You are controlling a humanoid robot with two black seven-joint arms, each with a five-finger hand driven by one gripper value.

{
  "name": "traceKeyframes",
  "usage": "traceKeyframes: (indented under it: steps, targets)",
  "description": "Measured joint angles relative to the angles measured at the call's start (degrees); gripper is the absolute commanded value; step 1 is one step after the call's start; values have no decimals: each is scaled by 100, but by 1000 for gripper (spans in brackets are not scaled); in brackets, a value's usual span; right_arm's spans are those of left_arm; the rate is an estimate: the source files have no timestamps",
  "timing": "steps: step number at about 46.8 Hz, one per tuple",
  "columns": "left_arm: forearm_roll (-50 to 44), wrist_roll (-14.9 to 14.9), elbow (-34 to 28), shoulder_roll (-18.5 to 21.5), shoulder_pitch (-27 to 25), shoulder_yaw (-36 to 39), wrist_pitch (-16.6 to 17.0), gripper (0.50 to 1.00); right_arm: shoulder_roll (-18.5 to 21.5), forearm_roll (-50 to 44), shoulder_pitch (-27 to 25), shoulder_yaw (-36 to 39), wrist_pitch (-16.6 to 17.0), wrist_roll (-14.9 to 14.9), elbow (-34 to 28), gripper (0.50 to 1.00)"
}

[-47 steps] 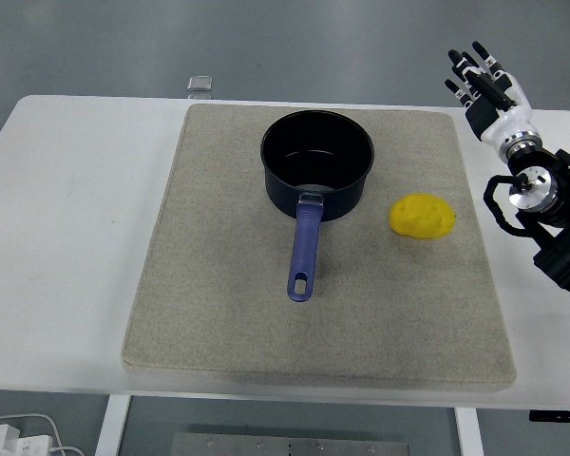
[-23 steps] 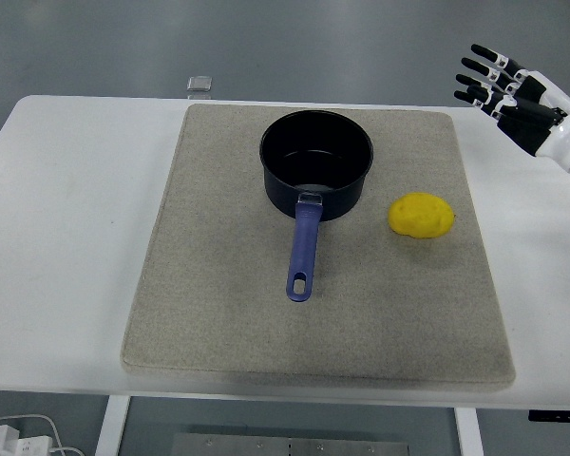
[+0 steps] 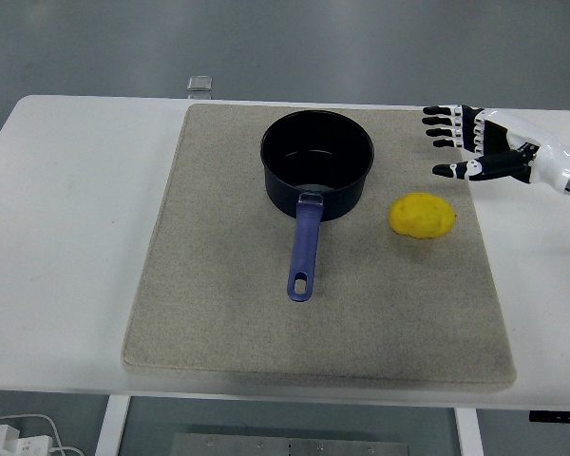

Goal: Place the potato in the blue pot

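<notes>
The potato (image 3: 423, 216) lies on the grey mat (image 3: 218, 313), bright yellow and lumpy, toward the mat's right side and not far from its right edge. It rests on its own, touching nothing but the mat. No sticker or mark shows on it.

To its left, near but clearly apart, stands the blue pot (image 3: 316, 163), upright on the back half of the mat. Its inside is dark and glossy and holds nothing. Its long blue handle (image 3: 303, 250) points toward the near edge of the table, with a hanging slot close to the tip. I can read no brand or writing on the pot or the handle.

Beyond and to the right of the potato hovers the right hand (image 3: 475, 144), reaching in from the right edge over the mat's far right corner. Its fingers (image 3: 444, 127) are spread apart and stretched out toward the left, the thumb held lower and separate, and it grips nothing. It is above and behind the potato, not touching it. The hand is black at the fingers with white casing toward the wrist.

The mat covers most of the white table (image 3: 66, 237). Past the table's far edge, on the floor, sits a small square silvery object (image 3: 200, 84); it is too small to make out any label. At the bottom left corner, below the table, some white cables (image 3: 19, 432) lie coiled.
</notes>
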Motion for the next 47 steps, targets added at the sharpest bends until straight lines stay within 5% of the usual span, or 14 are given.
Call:
traceKeyframes:
  steps: [14, 26, 47]
  targets:
    - [-1, -1, 3, 0, -1, 0, 0, 994, -78, -1303, 1, -80, -474, 294, 417, 926]
    - [-8, -2, 5, 0, 0, -8, 1, 994, -41, -2002, -31, -506, -1301, 544, 421, 928]
    - [-8, 0, 9, 0, -1, -8, 7, 992, 29, -2075, -401, -644, -1625, 587, 294, 921]
